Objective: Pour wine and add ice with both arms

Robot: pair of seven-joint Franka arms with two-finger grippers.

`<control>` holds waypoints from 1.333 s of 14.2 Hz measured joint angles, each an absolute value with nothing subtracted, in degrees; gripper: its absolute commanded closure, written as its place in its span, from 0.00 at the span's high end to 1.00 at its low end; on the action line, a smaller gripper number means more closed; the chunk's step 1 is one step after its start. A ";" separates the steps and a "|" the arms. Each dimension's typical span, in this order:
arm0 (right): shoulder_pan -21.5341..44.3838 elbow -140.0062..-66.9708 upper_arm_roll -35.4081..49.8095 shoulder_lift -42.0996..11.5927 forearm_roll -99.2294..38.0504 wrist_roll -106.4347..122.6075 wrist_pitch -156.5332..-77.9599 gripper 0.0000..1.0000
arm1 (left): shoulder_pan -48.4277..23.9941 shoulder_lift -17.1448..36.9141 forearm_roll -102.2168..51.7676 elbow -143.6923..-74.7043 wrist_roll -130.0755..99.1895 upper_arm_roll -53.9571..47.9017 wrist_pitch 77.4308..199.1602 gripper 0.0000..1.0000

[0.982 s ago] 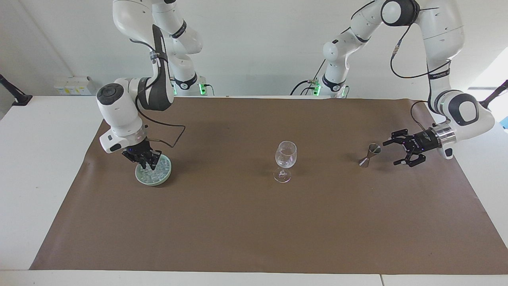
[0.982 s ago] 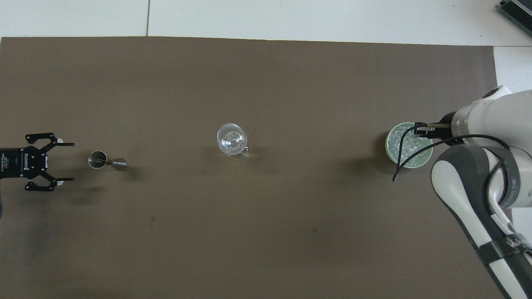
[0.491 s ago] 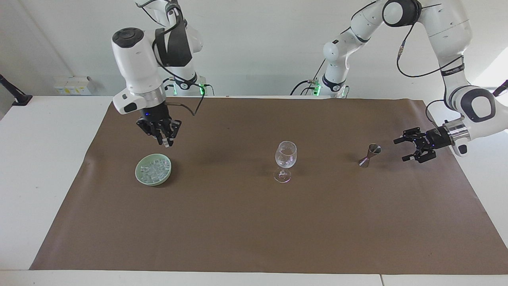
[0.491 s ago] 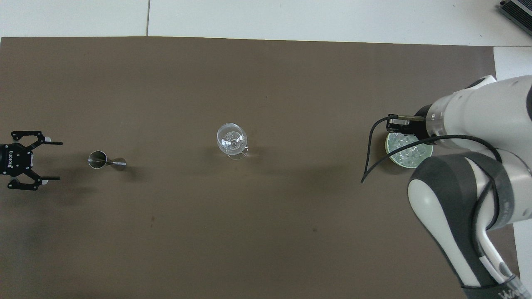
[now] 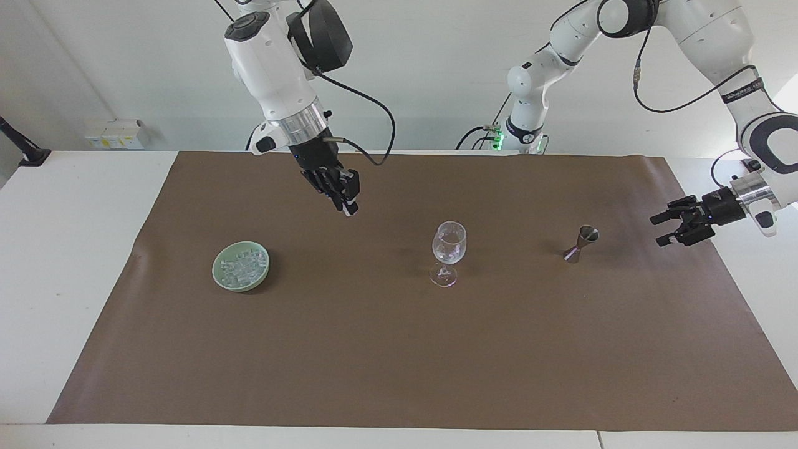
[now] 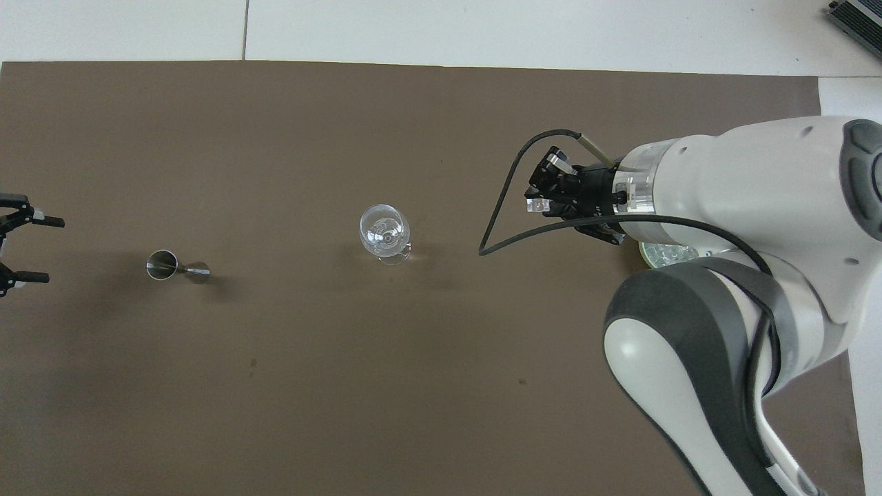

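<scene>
open room first: the brown mat (image 5: 399,362) covers most of the white table (image 5: 62,249). its whole 6 o'clock half in the facing view is bare, out to the mat's edge. three things stand in one row across the middle, well apart from each other and from every mat edge.

the ice (image 5: 242,267) is a loose pile of clear cubes in a shallow green bowl (image 5: 219,277), at 9 o'clock from the glass (image 5: 449,246) in the facing view, toward the right arm's end. the pile has no long axis. in the overhead view the right arm hides most of the bowl (image 6: 665,253). the glass (image 6: 384,231) stands upright, stem vertical, mouth up. the jigger (image 5: 580,243) is at 3 o'clock from it, toward the left arm's end.

the right gripper (image 5: 349,207) hangs high over bare mat between bowl and glass. its wrist slopes down toward 5 o'clock in the facing view. its fingertips are a little apart, and a cube sits between them.

the left gripper (image 5: 658,231) is low by the mat's edge, at 3 o'clock from the jigger and clear of it. it slopes down and points at the jigger, with its fingers spread apart and nothing between them.
</scene>
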State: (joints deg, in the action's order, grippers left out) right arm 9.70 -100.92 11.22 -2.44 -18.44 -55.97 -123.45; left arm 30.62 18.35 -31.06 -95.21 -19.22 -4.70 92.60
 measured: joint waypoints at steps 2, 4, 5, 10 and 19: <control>13.21 -100.90 11.29 -3.13 -19.46 -64.29 -128.38 0.00 | 29.49 15.85 -28.90 -95.10 -18.30 -4.80 93.24 1.00; 16.39 -100.76 11.35 -4.28 -20.36 -70.72 -133.86 0.00 | 28.41 13.61 -26.88 -95.08 -18.00 -4.86 93.57 1.00; 17.82 -100.66 11.35 -5.10 -20.83 -72.86 -136.16 0.00 | 27.89 12.71 -26.20 -95.08 -17.89 -4.87 93.79 1.00; 22.21 -100.36 11.35 -9.38 -20.99 -74.87 -141.79 0.00 | 27.24 9.14 -21.59 -95.02 -10.83 -4.84 96.40 1.00; 24.95 -100.41 11.29 -13.96 -18.39 -74.87 -141.98 0.07 | 20.65 3.48 -14.68 -94.94 -2.56 -5.11 99.23 1.00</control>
State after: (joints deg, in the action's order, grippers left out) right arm 24.95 -100.41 11.29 -13.96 -18.39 -74.87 -141.98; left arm 20.65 3.48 -14.68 -94.94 -2.56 -5.11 99.23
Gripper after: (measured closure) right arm 0.683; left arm 0.000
